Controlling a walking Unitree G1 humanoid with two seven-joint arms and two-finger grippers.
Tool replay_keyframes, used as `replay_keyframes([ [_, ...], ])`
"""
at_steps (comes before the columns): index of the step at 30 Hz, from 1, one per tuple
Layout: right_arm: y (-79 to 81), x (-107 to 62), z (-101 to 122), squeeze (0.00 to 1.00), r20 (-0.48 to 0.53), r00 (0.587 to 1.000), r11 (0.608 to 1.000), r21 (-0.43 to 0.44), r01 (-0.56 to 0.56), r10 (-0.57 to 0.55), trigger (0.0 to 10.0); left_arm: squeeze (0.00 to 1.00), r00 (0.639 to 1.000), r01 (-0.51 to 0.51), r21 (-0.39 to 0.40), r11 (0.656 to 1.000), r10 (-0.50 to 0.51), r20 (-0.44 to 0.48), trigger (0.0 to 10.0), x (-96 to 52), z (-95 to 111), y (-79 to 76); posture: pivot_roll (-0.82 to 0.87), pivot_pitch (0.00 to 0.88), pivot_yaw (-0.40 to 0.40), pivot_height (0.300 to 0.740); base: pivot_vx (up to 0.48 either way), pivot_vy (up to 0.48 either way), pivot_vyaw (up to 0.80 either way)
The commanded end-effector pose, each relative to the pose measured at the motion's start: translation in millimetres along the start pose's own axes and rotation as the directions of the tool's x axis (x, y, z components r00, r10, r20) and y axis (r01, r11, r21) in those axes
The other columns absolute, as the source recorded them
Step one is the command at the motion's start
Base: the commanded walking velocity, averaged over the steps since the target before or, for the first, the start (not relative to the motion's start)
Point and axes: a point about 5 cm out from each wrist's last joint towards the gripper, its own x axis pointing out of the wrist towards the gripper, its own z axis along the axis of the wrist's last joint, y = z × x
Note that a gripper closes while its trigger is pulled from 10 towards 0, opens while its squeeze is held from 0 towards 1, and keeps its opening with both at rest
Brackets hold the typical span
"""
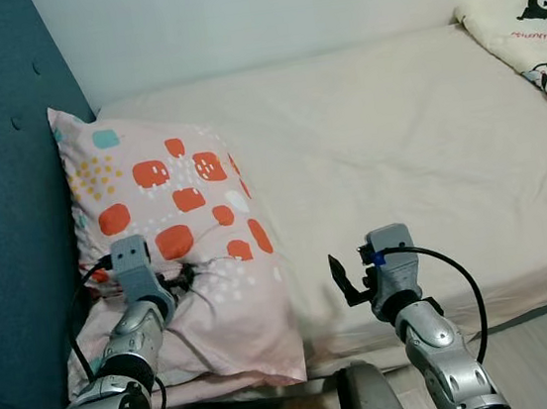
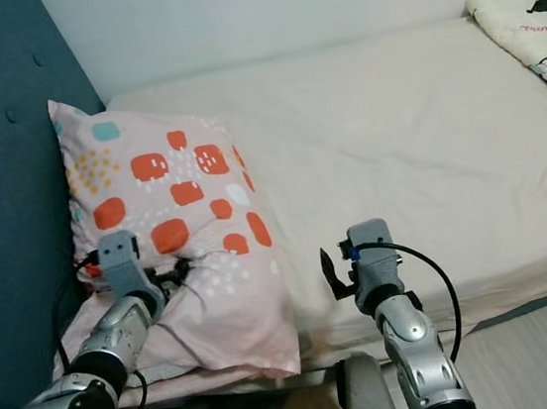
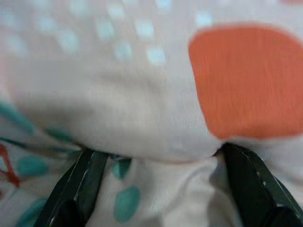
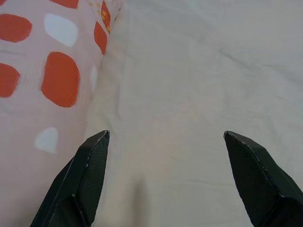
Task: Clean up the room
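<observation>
From the head views, the pillow [image 1: 174,247] lies at the head of the bed [image 1: 417,157], against the teal headboard [image 1: 3,198] (orange and teal spots on pink). The left tool [image 1: 190,272] presses into it with its fingers open; the right tool [image 1: 342,278] hovers above the sheet just beside it.

Left wrist view: fingers [image 3: 78,189] spread apart against pillow fabric.

Right wrist view: fingers [image 4: 90,175] spread apart over the sheet.

A pale pink pillow [image 1: 184,245] with orange blotches and small white and teal dots lies on the bed [image 1: 399,169], against the teal headboard [image 1: 3,198].
</observation>
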Motion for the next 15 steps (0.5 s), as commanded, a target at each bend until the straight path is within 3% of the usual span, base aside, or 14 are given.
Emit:
replay_keyframes([
  [1, 0.8, -1.4, 0, 0.0, 0.0, 1.0, 1.0, 0.009, 0.0, 0.0, 10.0, 0.0, 0.997, -0.059, 0.082, 0.995, 0.055, 0.057, 10.0, 1.2, 12, 9.0, -0.25, 0.208, 0.015, 0.615, 0.0, 0.0, 0.0],
  [2, 0.7, -1.3, 0, 0.0, 0.001, 1.0, 1.0, 0.009, 0.0, 0.0, 10.0, 0.0, 0.981, -0.181, 0.222, 0.958, 0.16, 0.108, 10.0, 0.6, 22, 23.7, -0.25, 0.208, 0.016, 0.615, 0.0, 0.0, 0.0],
  [3, 0.7, -1.3, 0, 0.0, 0.001, 1.0, 1.0, 0.009, 0.0, 0.0, 10.0, 0.0, 0.981, -0.181, 0.222, 0.958, 0.16, 0.108, 10.0, 0.6, 22, 23.7, -0.25, 0.208, 0.016, 0.615, 0.0, 0.0, 0.0],
  [4, 0.7, -1.0, 0, 0.0, 0.001, 1.0, 1.0, 0.009, 0.001, -0.001, 10.0, 0.0, 0.946, -0.318, 0.325, 0.891, 0.276, 0.169, 10.0, -1.7, 33, 42.9, -0.25, 0.208, 0.017, 0.615, 0.0, 0.0, 0.0],
  [6, 0.3, -0.3, 0, 0.0, 0.001, 1.0, 1.0, 0.009, 0.002, -0.002, 10.0, 0.0, 0.88, -0.475, 0.402, 0.782, 0.414, 0.234, 10.0, -7.6, 49, 73.4, -0.24, 0.204, 0.018, 0.615, 0.0, 0.0, 0.0],
  [12, 1.6, 0.7, -1, 0.0, -0.005, 1.0, 1.0, 0.007, -0.001, 0.001, 10.0, 0.0, 0.852, -0.518, 0.451, 0.727, 0.484, 0.198, 10.0, -14.1, 44, 94.5, -0.24, 0.203, 0.019, 0.615, 0.0, 0.0, 0.0],
  [15, 1.6, 1.9, -1, 0.0, -0.005, 1.0, 1.0, 0.005, -0.002, 0.002, 10.0, 0.0, 0.842, -0.517, 0.5, 0.695, 0.519, 0.149, 10.0, -21.4, 29, 107.3, -0.24, 0.198, 0.019, 0.615, 0.0, 0.0, 0.0],
])
